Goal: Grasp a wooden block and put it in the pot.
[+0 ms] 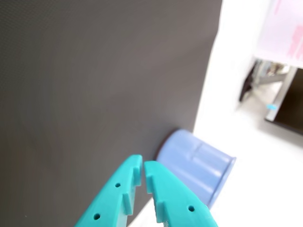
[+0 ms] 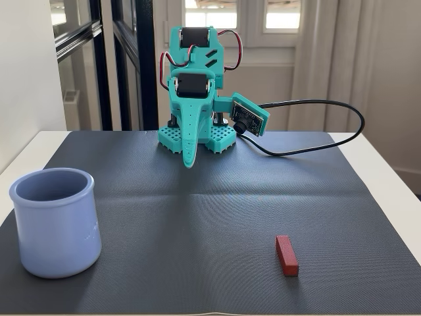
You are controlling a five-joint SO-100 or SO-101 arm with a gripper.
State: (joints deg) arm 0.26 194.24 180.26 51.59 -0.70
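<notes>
On the mat, wooden block [image 2: 287, 255] lies far from pot [image 2: 55, 221]; gripper [image 1: 143, 166] nearly closed, empty

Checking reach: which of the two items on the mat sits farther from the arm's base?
The blue pot, standing near the mat's front edge; the block lies slightly closer.

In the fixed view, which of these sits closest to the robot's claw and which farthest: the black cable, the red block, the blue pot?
1. Black cable, just right of the gripper, at the back of the mat.
2. Red wooden block, front right.
3. Blue pot, front left.

The block and pot are close to call.
</notes>
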